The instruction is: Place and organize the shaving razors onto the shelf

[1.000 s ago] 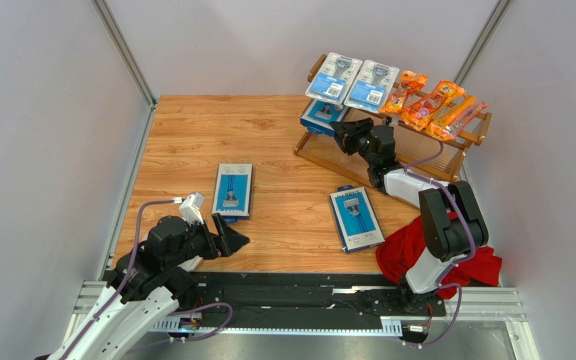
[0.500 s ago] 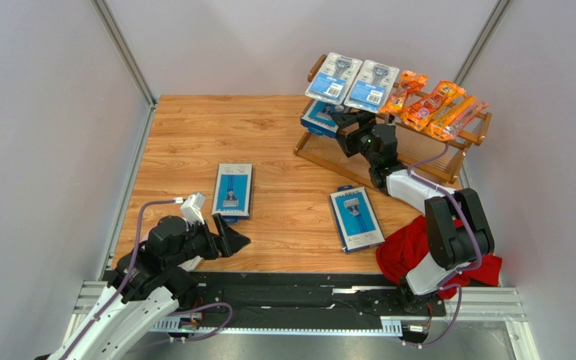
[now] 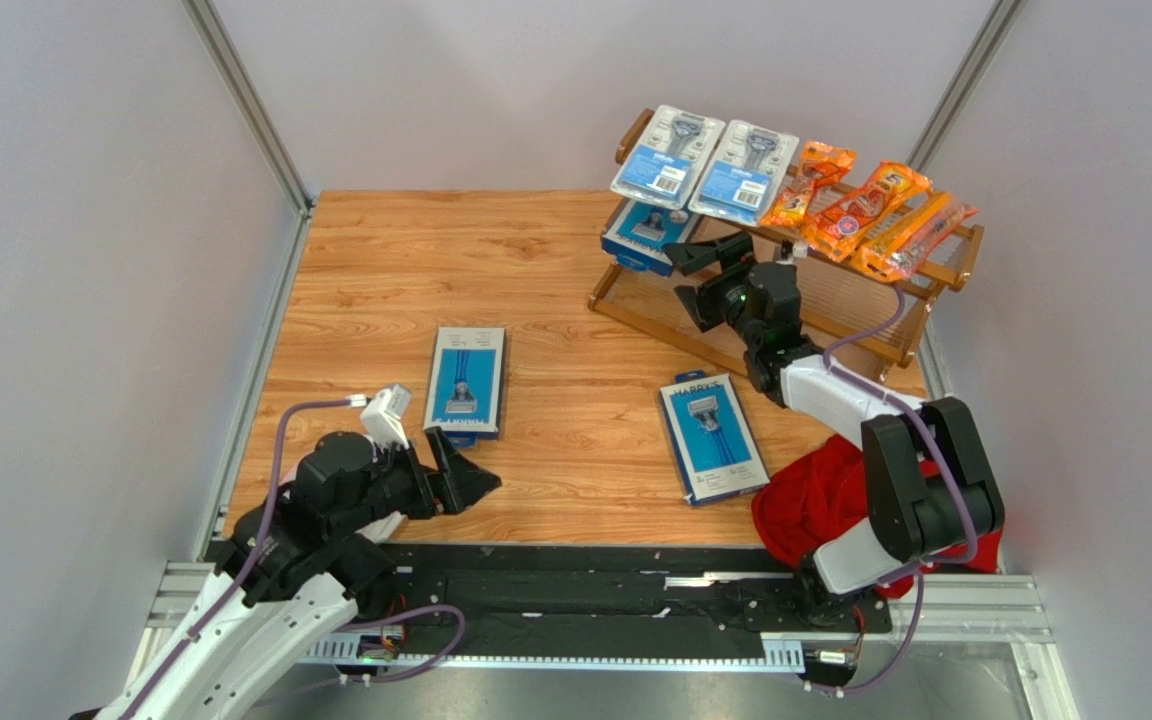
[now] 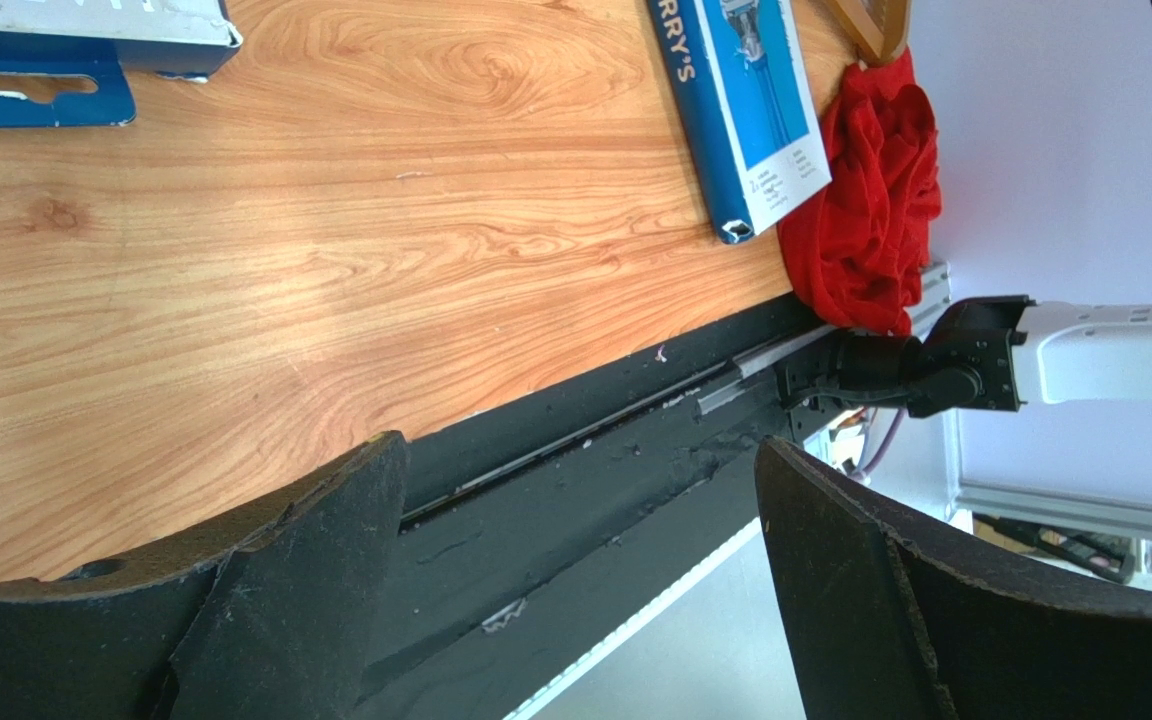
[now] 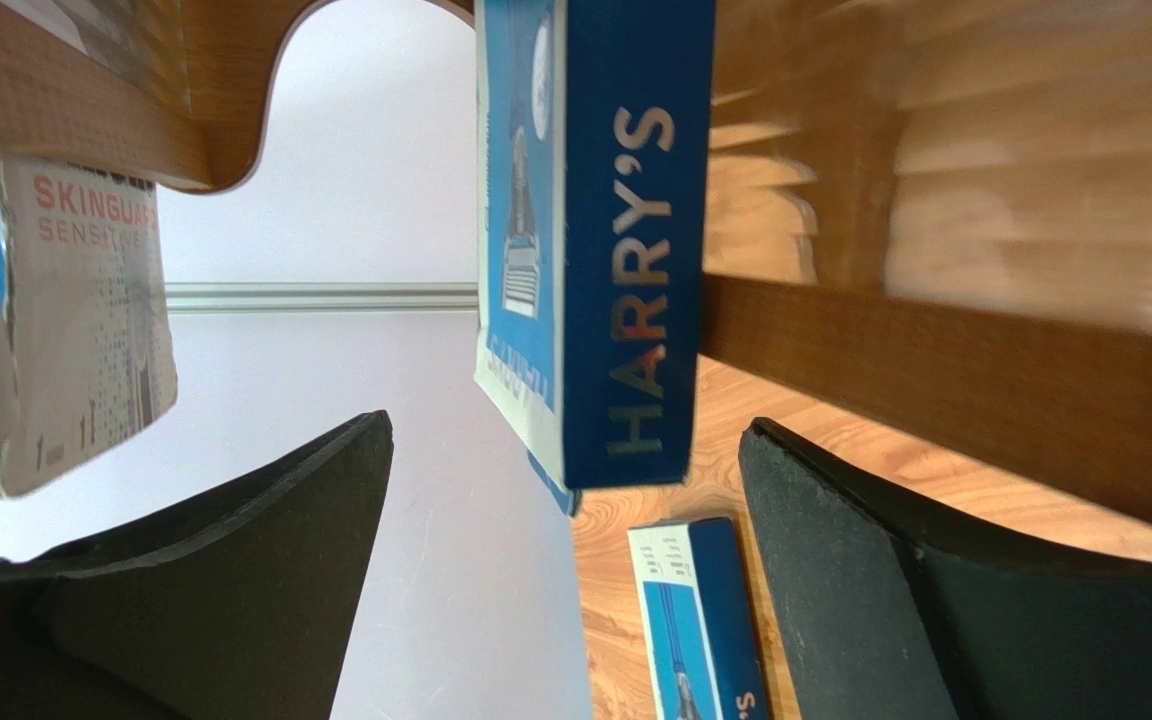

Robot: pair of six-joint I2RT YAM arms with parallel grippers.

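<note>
The wooden shelf [image 3: 642,318] stands at the back right. Its top tier carries two blister packs [image 3: 668,155] [image 3: 743,173] and orange bags [image 3: 868,210]. A blue razor box [image 3: 645,233] rests at the left end of the lower tier; in the right wrist view this box [image 5: 597,240] reads HARRY'S and lies against the slats [image 5: 958,375]. My right gripper [image 3: 710,267] [image 5: 564,435] is open just to the right of it, fingers clear of its sides. Two more blue boxes [image 3: 465,381] [image 3: 711,437] lie flat on the table. My left gripper [image 3: 462,473] [image 4: 579,447] hangs open and empty over the near edge.
A red cloth [image 3: 823,503] is bunched at the near right by the right arm's base. A black rail strip [image 4: 612,495] runs along the table's near edge. Grey walls close in the left, back and right sides.
My right gripper opened and let go of the blue box on the lower tier, then drew back a little to the right. The left arm stayed still.
</note>
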